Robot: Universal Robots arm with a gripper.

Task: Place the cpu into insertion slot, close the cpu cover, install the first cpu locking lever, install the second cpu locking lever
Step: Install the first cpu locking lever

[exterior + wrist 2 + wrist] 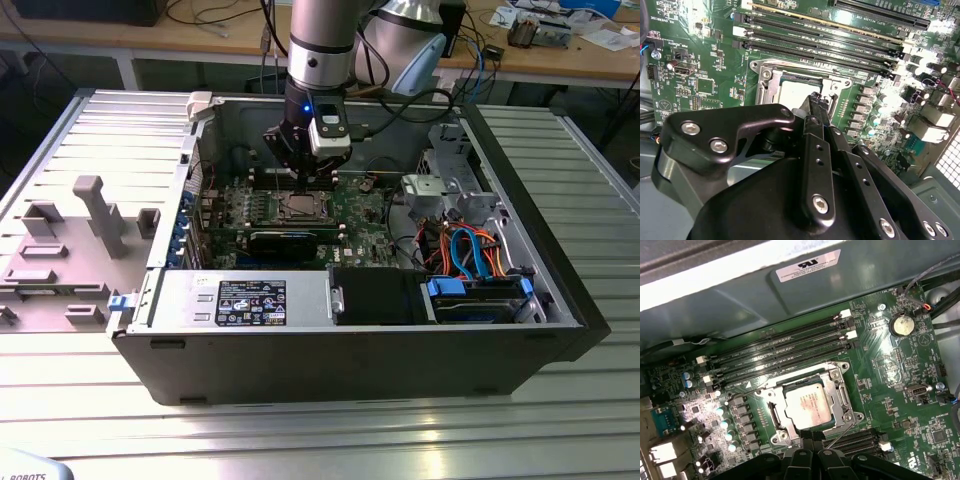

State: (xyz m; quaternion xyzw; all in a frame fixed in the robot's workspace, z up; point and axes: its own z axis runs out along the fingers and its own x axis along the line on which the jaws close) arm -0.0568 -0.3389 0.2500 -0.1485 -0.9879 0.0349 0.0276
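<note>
The small flat square cpu [808, 407] with its silvery-grey metal top lies seated in the insertion slot [774, 415], the square socket with a silvery metal rim on the green circuit board [900, 365]. The cpu cover [826, 377], a thin silvery metal frame plate with a square window, lies flat around the chip, so that the metal top shows through the window in both wrist views. A thin wire locking lever [842, 432] runs slantwise beside one edge of the socket. The black claw [817, 107] hangs right over that edge of the socket, its fingers drawn together to a narrow tip with nothing held between them. Long black memory slots [782, 350] run just beside the socket. In the exterior view the silver robot arm [320, 40] reaches down into an open dark grey computer case [350, 360], which lies on a ribbed metal surface [300, 430].
</note>
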